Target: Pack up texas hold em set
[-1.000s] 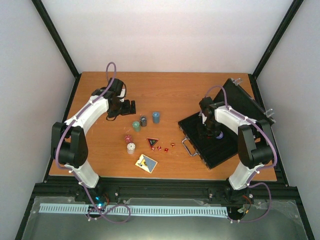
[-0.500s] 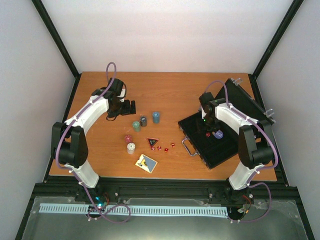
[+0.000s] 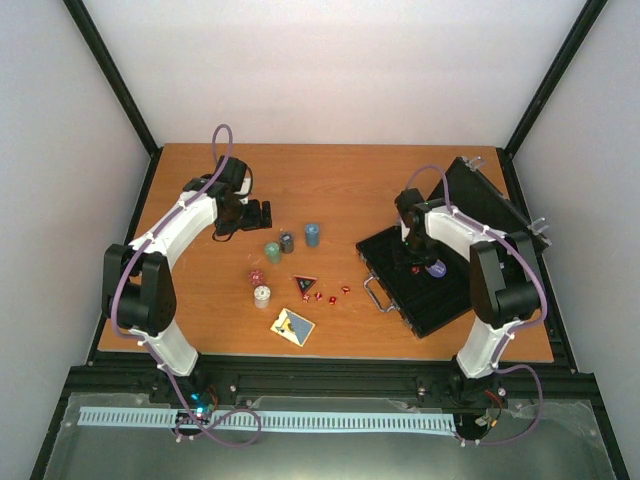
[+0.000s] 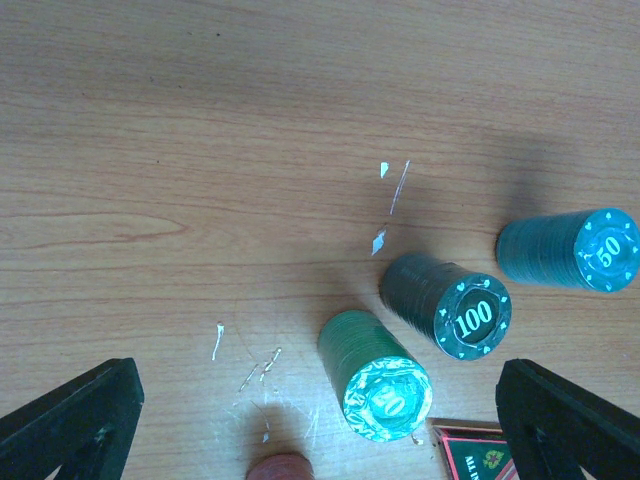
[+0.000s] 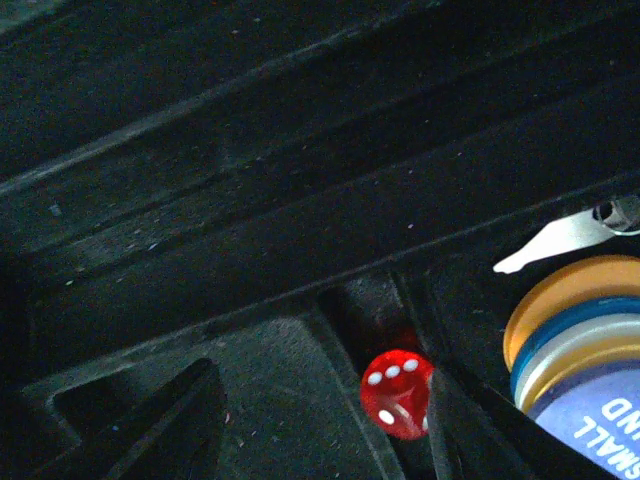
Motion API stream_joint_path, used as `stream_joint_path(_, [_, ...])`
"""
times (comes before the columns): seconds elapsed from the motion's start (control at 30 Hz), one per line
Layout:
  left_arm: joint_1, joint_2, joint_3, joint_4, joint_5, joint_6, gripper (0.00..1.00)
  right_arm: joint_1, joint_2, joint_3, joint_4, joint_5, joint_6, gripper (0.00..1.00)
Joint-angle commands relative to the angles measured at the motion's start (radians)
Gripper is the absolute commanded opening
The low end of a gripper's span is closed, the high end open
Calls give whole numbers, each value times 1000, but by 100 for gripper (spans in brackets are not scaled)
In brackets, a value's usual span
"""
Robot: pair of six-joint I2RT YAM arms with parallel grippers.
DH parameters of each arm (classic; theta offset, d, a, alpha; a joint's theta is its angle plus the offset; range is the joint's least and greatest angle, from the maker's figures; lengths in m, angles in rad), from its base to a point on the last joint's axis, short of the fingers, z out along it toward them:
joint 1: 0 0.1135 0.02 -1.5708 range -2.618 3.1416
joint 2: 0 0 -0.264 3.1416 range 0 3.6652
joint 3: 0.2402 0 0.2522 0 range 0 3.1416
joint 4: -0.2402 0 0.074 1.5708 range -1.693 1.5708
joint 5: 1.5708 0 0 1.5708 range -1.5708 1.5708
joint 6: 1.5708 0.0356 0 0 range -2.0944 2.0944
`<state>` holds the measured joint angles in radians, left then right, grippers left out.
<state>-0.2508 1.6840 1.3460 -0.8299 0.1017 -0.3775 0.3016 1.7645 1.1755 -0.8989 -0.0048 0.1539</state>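
Top external | right hand [image 3: 412, 254] barely moved; red die [image 5: 397, 392] lies in case [image 3: 440, 300]

— What carries it all?
— A wooden worktop [image 3: 330, 180], orange-brown, with the grain running across.
— Any marks on it?
— The left wrist view shows thin white scratches [image 4: 379, 241] and flecks near the middle, and a few more toward the lower left.
— And around it?
— Plain white walls [image 3: 340, 70] stand at the back and on both sides. Black posts [image 3: 110, 72] slant up and outward from the far corners. A black rail [image 3: 330, 378] runs along the near edge.
— Nearer than the rail?
— A pale slotted strip [image 3: 270, 420] lies across a grey sheet [image 3: 330, 460], roughly parallel to the rail.
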Motion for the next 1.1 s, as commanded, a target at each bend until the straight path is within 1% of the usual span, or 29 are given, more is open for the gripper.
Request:
stream_joint_path(0.0, [-2,-3,40,2,-2,11,100,1,40,-4,29,30,-14,56])
stream_joint_path(0.3, [-2,-1,37,2,-7,14,100,1,58,-18,37,67,-25,56])
stream_joint_path(0.57, [-2,5,36,6,2,11,100,1,-45,17,10,147,-33,55])
stream_joint_path(0.73, [-2,6,38,9,7,10,100,4,-76,66,-18,124,-36,55])
stream_joint_path(0.83, [-2,3,40,7,8,9,100,38,-82,86,-35,88,-33,55])
stream_joint_path(1.07, [-2,-12,41,5,6,6,100,211,-33,166,-47,-20,-14,55])
